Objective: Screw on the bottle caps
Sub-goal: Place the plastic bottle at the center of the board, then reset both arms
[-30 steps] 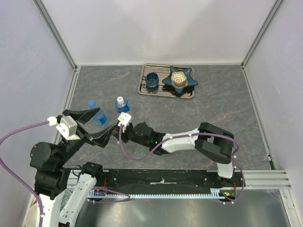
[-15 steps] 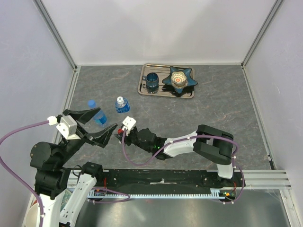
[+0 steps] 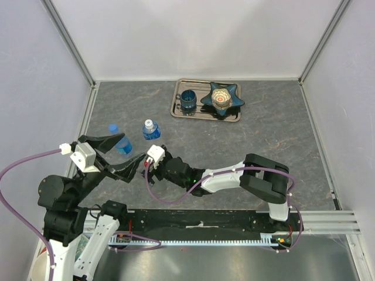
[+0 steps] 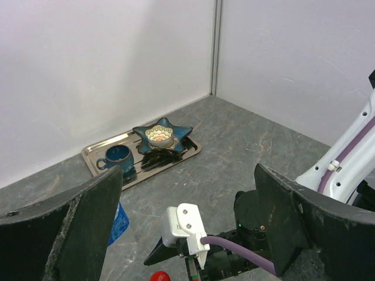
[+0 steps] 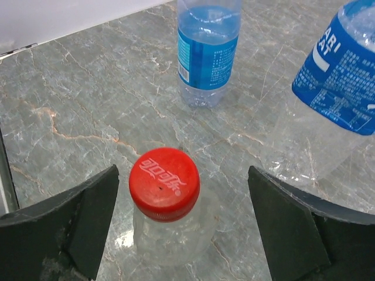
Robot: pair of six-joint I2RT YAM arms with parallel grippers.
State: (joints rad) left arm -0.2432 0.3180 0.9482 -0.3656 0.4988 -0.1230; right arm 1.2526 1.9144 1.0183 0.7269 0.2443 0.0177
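Bottle caps: the red cap (image 5: 164, 182) sits on the neck of a clear bottle (image 5: 176, 234), squarely between the fingers of the right end effector.
Right end effector (image 5: 180, 178): its jaws are spread wide, one finger on each side of the red cap. It touches neither cap nor bottle and holds nothing.
Left end effector (image 4: 187, 175): it is also wide open and empty, poised much higher than the right one above the desk (image 3: 281, 146).
Step in hand: judging by the open jaws around a seated cap, this is either the end of the red cap's screwing or a pause between turns.
Next move: the fingers should close on the cap's rim and twist again if it is loose, otherwise lift straight up clear of it. Either way the bottle may need steadying so it does not spin or tip.
Red cap's look: round, glossy, with white lettering on top, and level on the neck. How tight it is cannot be told.
Other bottles: a blue-labelled bottle (image 3: 151, 132) with a white cap (image 3: 149, 123) stands near, and a second bottle (image 3: 123, 144) with a blue cap (image 3: 113, 128) is to its left.
Far side: a metal tray (image 3: 202, 116) carries a dark blue cup (image 3: 188, 100) and a star-shaped dish (image 3: 233, 89), well apart from the bottles.
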